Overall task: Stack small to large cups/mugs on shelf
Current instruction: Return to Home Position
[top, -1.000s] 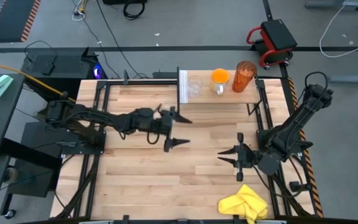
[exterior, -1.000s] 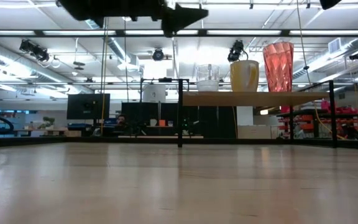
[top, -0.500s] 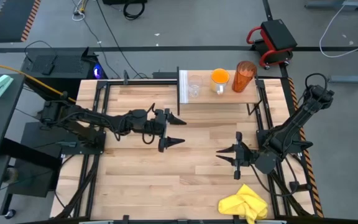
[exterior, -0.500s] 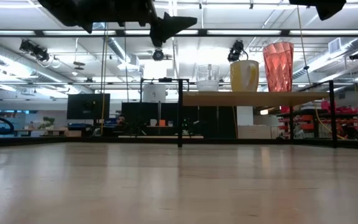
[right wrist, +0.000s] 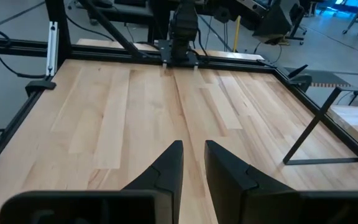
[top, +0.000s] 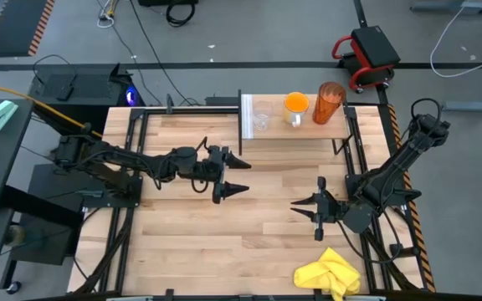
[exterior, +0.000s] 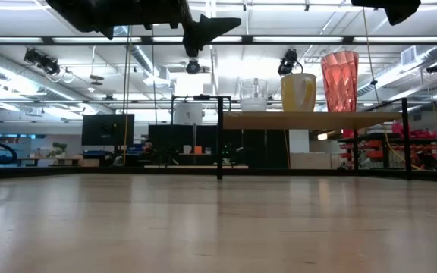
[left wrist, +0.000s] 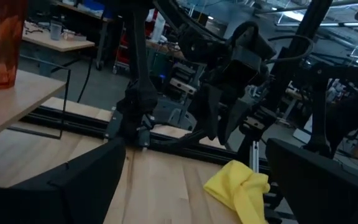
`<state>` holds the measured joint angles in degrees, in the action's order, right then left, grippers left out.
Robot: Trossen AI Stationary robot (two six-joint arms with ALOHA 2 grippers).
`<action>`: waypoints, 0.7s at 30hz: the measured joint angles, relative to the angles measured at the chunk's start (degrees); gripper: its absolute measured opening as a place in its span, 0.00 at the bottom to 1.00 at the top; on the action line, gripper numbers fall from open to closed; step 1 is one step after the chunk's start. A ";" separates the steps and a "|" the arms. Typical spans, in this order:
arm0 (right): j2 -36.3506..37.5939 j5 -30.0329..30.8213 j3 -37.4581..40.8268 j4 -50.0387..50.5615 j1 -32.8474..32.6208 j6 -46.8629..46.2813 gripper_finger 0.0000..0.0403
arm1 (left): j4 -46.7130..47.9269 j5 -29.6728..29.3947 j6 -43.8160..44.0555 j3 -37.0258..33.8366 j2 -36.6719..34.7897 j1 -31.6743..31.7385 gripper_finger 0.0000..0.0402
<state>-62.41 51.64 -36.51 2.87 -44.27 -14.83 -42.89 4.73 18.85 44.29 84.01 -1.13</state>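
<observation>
My two dark fingers point(left wrist: 79, 183) stand wide apart over the wooden tabletop point(left wrist: 160, 193). A yellow cloth point(left wrist: 238, 186) lies ahead between them. The other arm point(left wrist: 229, 68) rises beyond it. On the shelf point(left wrist: 11, 99) to one side stands the amber-orange tumbler point(left wrist: 2, 37), cut by the frame edge.

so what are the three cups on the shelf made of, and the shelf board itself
Small cup: clear, see-through, likely glass or plastic. Mug: opaque, glossy orange-yellow, looks ceramic. Tumbler: translucent amber, faceted, probably plastic or glass. Shelf board: pale wood grain, matte.
</observation>
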 joint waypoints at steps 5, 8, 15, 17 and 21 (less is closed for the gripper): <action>0.00 0.00 -0.02 0.02 0.00 0.00 0.18 | -0.29 -0.01 0.00 0.00 0.03 0.07 0.99; 0.00 -0.01 -0.02 0.03 0.00 -0.01 0.18 | -0.33 0.00 -0.03 0.00 0.04 0.06 0.99; 0.00 0.00 -0.02 0.02 0.60 -0.02 0.18 | -0.62 -0.19 -0.37 0.00 0.04 0.34 0.98; 0.00 -0.02 -0.02 0.04 0.77 -0.02 0.18 | -0.61 -0.21 -1.00 0.00 0.04 0.34 0.95; 0.00 0.00 -0.02 0.08 1.09 -0.02 0.18 | -0.58 -0.19 -1.54 0.00 0.04 0.32 0.81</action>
<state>-62.41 51.64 -36.53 2.96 -43.18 -14.85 -43.47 4.54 17.31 44.29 84.05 -0.81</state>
